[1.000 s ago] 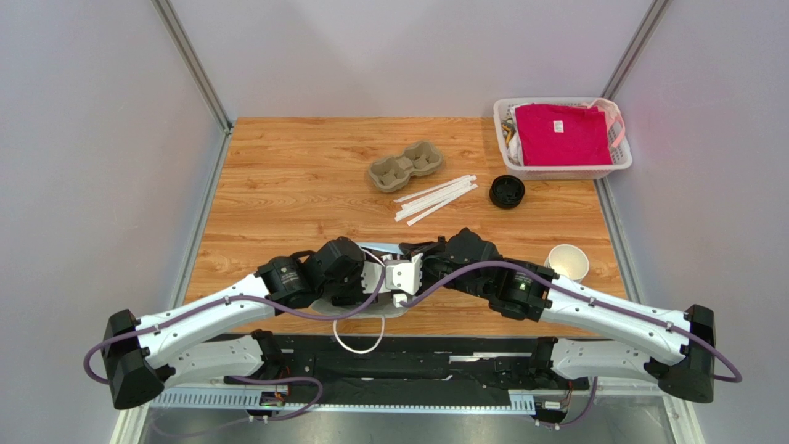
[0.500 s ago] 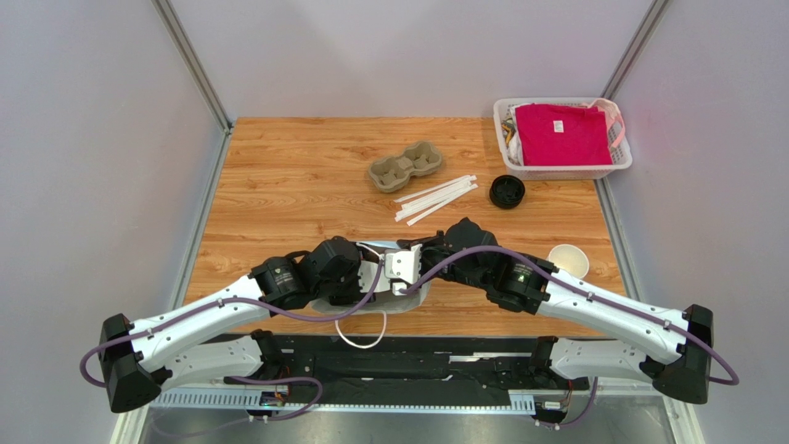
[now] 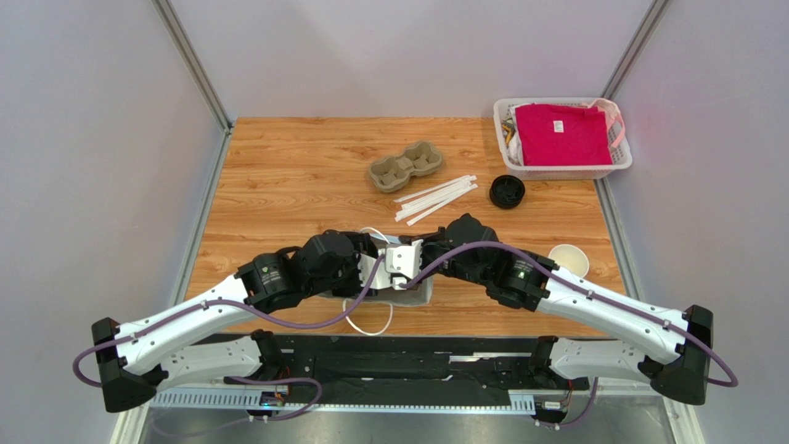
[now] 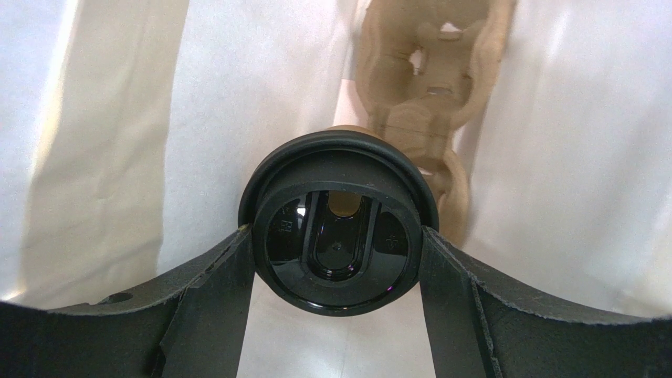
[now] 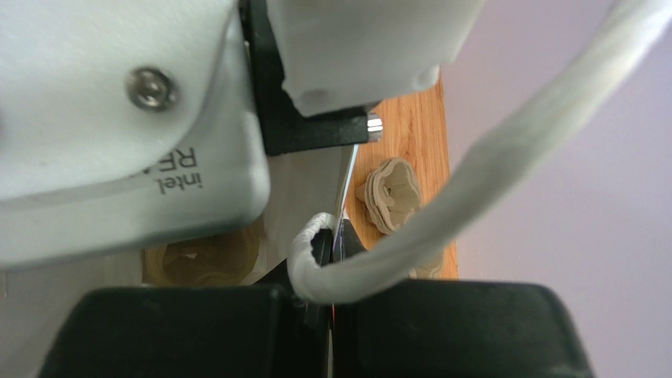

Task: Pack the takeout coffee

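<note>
My left claw (image 4: 337, 260) is clamped on the coffee (image 4: 337, 224). Its glossy round black lid faces me, with a sliver of brown cup behind. It hangs inside the white bag (image 4: 197, 94), just beside a pulp carrier (image 4: 430, 87), and the bag walls crowd both sides. My right claw (image 5: 330, 272) is pinched together on the bag's rim. A camera housing (image 5: 118, 118) reads "intel". The bag sits close to the tabletop's (image 3: 278, 185) near edge.

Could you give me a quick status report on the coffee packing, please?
Left gripper clamped on takeout coffee, inside white bag. Right gripper shut on bag rim. Pulp carrier in bag beyond cup.
</note>
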